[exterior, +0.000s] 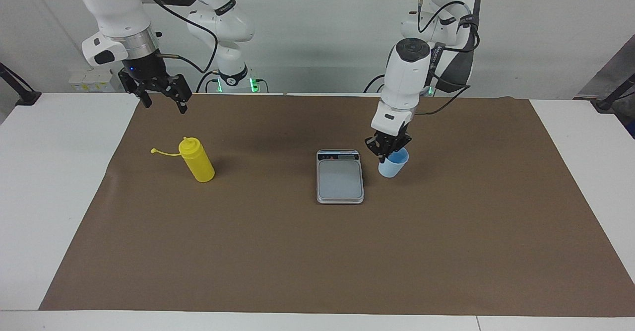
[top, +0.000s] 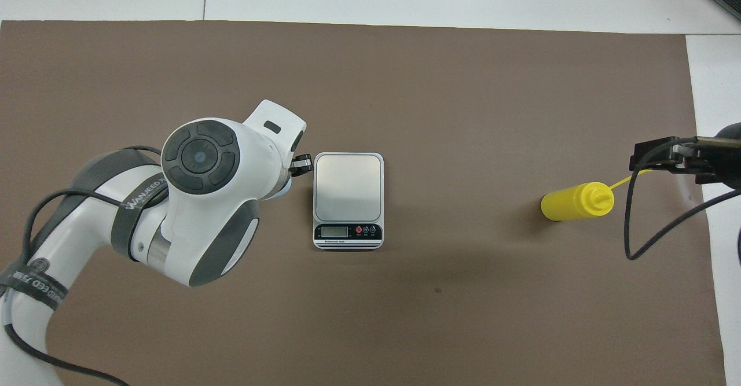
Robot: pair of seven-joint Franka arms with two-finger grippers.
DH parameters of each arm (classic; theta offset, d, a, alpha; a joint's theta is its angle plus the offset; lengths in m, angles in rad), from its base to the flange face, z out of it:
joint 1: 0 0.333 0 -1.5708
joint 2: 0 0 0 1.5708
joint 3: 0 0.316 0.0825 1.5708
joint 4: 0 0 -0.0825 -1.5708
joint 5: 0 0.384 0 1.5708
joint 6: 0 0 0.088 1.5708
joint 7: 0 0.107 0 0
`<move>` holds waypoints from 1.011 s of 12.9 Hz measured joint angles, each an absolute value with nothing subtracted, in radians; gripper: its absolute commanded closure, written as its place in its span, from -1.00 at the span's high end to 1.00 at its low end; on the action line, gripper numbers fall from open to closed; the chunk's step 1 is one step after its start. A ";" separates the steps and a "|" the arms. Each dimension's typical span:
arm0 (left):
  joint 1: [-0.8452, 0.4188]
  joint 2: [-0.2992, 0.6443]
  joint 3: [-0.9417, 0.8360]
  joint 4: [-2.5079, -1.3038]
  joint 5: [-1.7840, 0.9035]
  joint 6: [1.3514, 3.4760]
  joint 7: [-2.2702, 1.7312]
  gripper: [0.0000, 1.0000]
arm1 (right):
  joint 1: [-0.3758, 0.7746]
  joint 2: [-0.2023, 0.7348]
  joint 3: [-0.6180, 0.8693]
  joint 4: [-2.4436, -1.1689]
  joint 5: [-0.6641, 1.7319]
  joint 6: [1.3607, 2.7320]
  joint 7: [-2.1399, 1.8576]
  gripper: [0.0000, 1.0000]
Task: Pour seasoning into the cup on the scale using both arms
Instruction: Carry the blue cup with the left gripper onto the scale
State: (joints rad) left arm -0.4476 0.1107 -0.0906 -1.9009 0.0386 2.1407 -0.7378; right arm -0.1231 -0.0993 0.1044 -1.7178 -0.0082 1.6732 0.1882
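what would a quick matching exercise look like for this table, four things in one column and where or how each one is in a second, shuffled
Things:
1. cup
2. seasoning
3. scale
4. right tool

Places or states:
A. nothing on its plate
B. open, in the air over the mat's edge, holding nothing
C. gripped at the rim by the shut left tool, beside the scale
D. standing alone toward the right arm's end

Pairs: 1-C, 2-D, 3-A, 4-B

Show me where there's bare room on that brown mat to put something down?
Plenty: the wide stretch between the yellow bottle and the scale, and all the mat farther from the robots than those. It is tight only beside the scale, toward the left arm's end, where the left gripper holds the blue cup. The right gripper waits, open, above the mat's edge.
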 measured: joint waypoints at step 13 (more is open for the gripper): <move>-0.512 0.403 -0.092 -1.622 -0.038 2.153 -0.795 -1.00 | -0.124 -0.106 0.104 -1.729 -0.008 1.675 0.188 1.00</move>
State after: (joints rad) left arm -0.5125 0.4026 -0.0924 -1.6220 -0.0379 2.1534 -0.7953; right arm -0.1239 -0.1063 0.1042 -1.7285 -0.0082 1.6746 0.1882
